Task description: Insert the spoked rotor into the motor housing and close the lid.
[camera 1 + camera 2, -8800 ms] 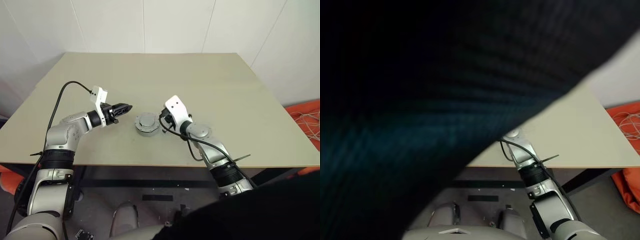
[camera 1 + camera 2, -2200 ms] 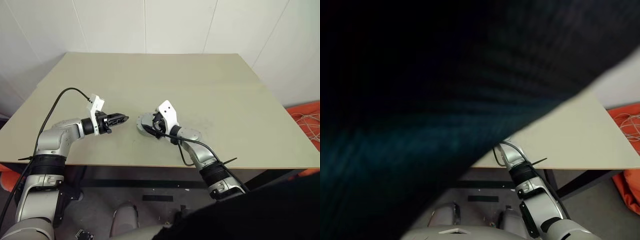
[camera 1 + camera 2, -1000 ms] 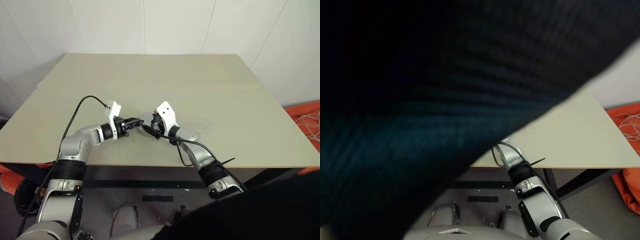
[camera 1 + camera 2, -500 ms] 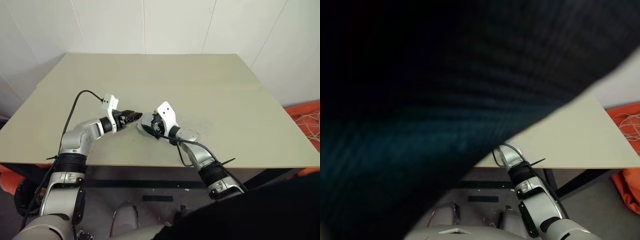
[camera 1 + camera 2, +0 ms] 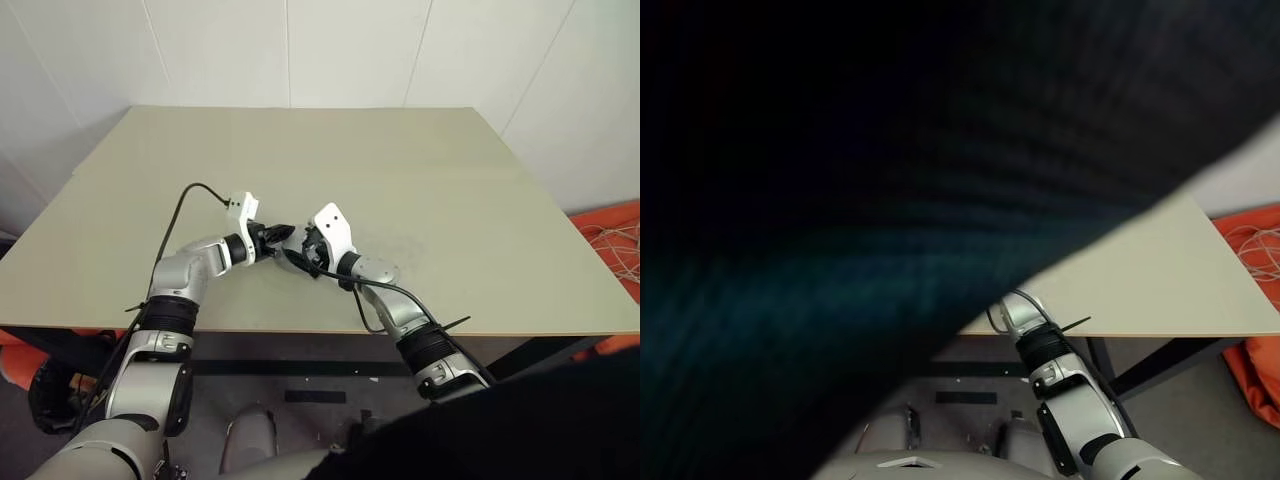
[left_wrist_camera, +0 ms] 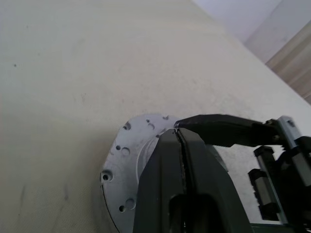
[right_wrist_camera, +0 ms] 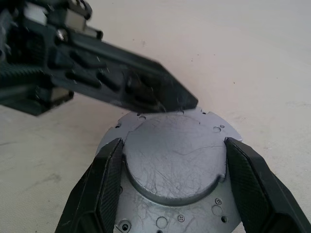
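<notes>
Your left tool (image 5: 283, 236) has come in across the bench (image 5: 420, 170) from out at the left side and now sits with its tips over the rim of the motor housing (image 7: 174, 160). Its jaws have just snapped from half open to fully clenched, and they grip nothing; in the left wrist view the 2 black fingers (image 6: 165, 160) press flat against each other above the housing's silver flange.

Your right tool (image 7: 174, 167) has moved in and opened. It straddles the housing's raised round cap from the side opposite the left tool, with 1 finger on each side of the cap, spread wide. Whether those pads actually squeeze the metal you can't tell from here.

The housing stands on the bench between both tools, near the front edge. Its top reads as a plain silver cover with small holes round the flange; no coils, rotor or separate lid visible.

Reading it: the clenched left tips look set up as a poker to press or nudge the cover while the right side steadies, so this is likely seating or checking the closure, late in the job.
</notes>
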